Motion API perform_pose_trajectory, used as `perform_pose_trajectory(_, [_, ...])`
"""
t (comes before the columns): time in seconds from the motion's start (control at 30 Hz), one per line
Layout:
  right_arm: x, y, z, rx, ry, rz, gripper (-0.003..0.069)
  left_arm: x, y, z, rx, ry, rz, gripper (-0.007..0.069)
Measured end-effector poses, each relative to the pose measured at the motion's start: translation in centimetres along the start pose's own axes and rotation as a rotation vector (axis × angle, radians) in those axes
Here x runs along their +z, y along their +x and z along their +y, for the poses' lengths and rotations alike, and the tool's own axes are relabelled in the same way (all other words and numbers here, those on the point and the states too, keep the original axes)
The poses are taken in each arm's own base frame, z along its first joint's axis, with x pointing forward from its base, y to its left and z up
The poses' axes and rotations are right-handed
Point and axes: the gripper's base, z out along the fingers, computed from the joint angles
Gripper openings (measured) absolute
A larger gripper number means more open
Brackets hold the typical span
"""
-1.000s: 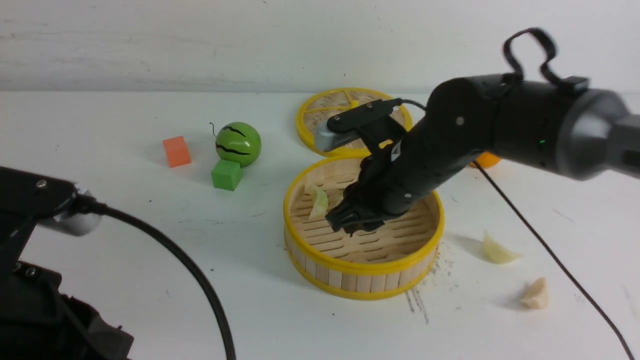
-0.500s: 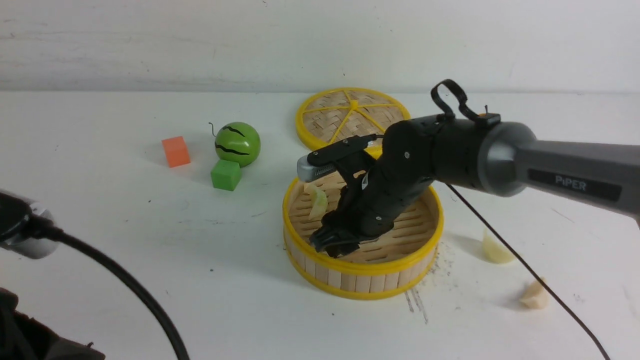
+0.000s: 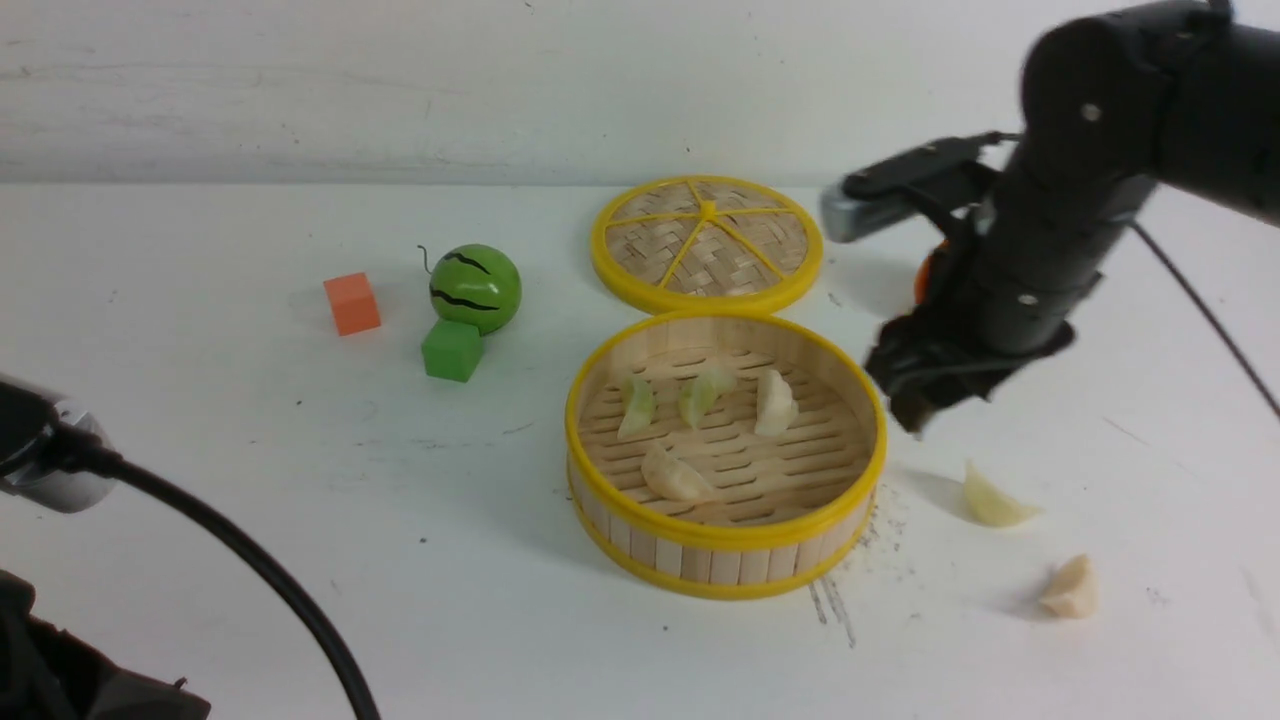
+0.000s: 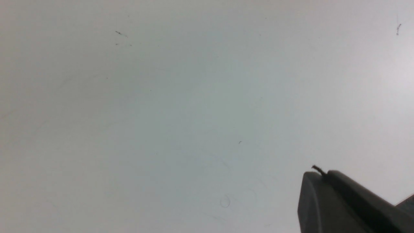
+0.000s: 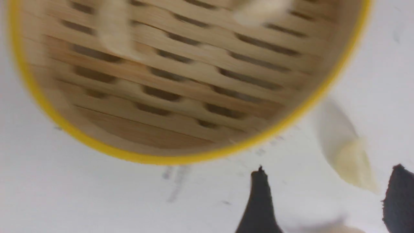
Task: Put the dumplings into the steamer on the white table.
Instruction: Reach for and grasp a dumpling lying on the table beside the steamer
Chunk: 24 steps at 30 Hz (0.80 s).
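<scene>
**On the white table [image 3: 220,250], the steamer [image 3: 727,535] holds four of six dumplings [image 3: 676,477]**

Inside the steamer, on its slatted floor, a left green dumpling [image 3: 637,407] and a middle green dumpling [image 3: 700,397] lie just beside each other. A white dumpling [image 3: 775,403] stands to their right, and the front white dumpling lies nearer the front wall. Two more rest on the table to the steamer's right, apart from it: a pale loose dumpling [image 3: 995,500] nearer the rim, and a cream loose dumpling [image 3: 1070,590] further forward.

The right gripper [image 3: 910,400] hangs blurred above the table, just right of the steamer and above the pale loose dumpling. Its wrist view shows its dark fingers [image 5: 258,197] spread wide and holding nothing.

The left gripper [image 4: 323,181] shows only as dark fingers pressed together over bare table, empty. The left arm [image 3: 40,640] and its black cable [image 3: 250,570] fill the front view's near left corner.

Just behind the steamer lies a woven lid [image 3: 707,245]. Further left a green cube [image 3: 452,349] sits against a green striped ball [image 3: 477,287], with an orange cube [image 3: 352,303] apart from both.
</scene>
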Motion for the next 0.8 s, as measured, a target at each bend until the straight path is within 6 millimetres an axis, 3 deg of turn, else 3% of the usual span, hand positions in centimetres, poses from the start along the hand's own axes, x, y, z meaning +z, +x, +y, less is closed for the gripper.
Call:
perform_pose_trajectory(0.13, [3.1, 2.6, -3.9, 0.039, 0.018, 0.078, 0.0477, 0.0, 0.0, -0.1, -0.007, 0.014, -0.004, 0.0004])
perform_pose_trajectory(0.27, [6.0, 3.4, -4.3, -0.039, 0.0, 0.081, 0.0477, 0.0, -0.2, -0.2, -0.008, 0.018, -0.021, 0.0006])
perform_pose_trajectory(0.4, [8.4, 3.1, -4.4, -0.079, 0.004, 0.033, 0.0477, 0.0, -0.2, -0.2, -0.008, 0.019, -0.025, 0.0008])
perform_pose_trajectory(0.6, [10.3, 2.7, -4.6, -0.083, 0.017, 0.0, 0.0465, 0.0, -0.2, -0.2, -0.006, 0.019, -0.025, 0.0013])
perform_pose_trajectory(0.7, [11.1, 2.7, -4.6, -0.083, 0.016, 0.005, 0.0404, 0.0, -0.2, -0.2, -0.006, 0.019, -0.024, 0.0015])
perform_pose_trajectory(0.8, [11.3, 2.7, -4.7, -0.084, 0.019, 0.003, 0.024, 0.0, -0.2, -0.2, -0.006, 0.019, -0.024, 0.0014])
